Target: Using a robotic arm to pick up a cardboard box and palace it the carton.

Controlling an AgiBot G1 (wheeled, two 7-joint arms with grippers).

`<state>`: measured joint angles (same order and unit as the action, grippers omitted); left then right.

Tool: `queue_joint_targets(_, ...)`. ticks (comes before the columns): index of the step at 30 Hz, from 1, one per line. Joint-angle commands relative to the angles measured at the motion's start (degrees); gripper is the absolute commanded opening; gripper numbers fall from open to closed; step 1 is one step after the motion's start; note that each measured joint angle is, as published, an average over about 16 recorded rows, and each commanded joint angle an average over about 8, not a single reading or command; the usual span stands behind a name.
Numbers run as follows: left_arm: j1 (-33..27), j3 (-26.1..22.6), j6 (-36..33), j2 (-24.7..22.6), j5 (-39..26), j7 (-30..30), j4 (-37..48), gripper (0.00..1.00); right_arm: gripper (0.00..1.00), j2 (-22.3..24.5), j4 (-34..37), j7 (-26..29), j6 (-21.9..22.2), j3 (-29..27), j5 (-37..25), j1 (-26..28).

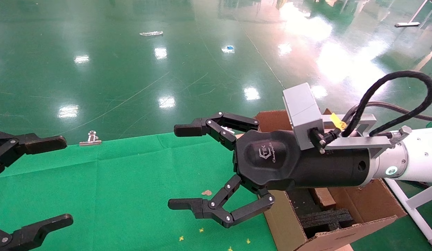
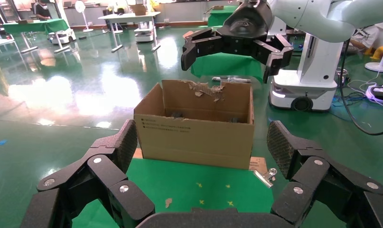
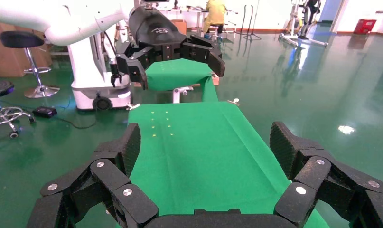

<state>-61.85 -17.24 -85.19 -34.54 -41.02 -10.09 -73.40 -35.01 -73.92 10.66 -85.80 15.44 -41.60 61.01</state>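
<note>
While both end effectors gape, right end effector (image 1: 183,167) beside carton (image 1: 362,205), empty

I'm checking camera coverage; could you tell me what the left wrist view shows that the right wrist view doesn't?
Only the left wrist view shows the carton and the right claw, open above it. Only the right wrist view shows the left claw, open at the far end of the table. Both show the green cloth.

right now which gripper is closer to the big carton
The right. The right gripper is open, hovering over the green cloth beside the carton, its wrist above the carton. The left gripper, also open, is across the cloth at its far side.
</note>
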Motion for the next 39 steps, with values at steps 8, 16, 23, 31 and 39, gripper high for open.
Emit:
queue_joint_targets(8, 0.0, 0.0, -0.01, 0.0, 0.0, 0.0, 0.0, 1.0, 1.0, 0.0, 0.27, 0.09, 0.09, 0.44, -0.2, 0.41)
queue_joint_targets(16, 0.0, 0.0, -0.01, 0.0, 0.0, 0.0, 0.0, 1.0, 1.0, 0.0, 0.38, 0.11, 0.12, 0.62, -0.25, 0.57)
queue_joint_targets(23, 0.0, 0.0, -0.01, 0.0, 0.0, 0.0, 0.0, 1.0, 1.0, 0.0, 0.43, 0.14, 0.14, 0.71, -0.27, 0.65)
queue_joint_targets(31, 0.0, 0.0, -0.01, 0.0, 0.0, 0.0, 0.0, 1.0, 1.0, 0.0, 0.46, 0.17, 0.17, 0.76, -0.3, 0.69)
queue_joint_targets(39, 0.0, 0.0, -0.01, 0.0, 0.0, 0.0, 0.0, 1.0, 1.0, 0.0, 0.49, 0.18, 0.17, 0.79, -0.32, 0.71)
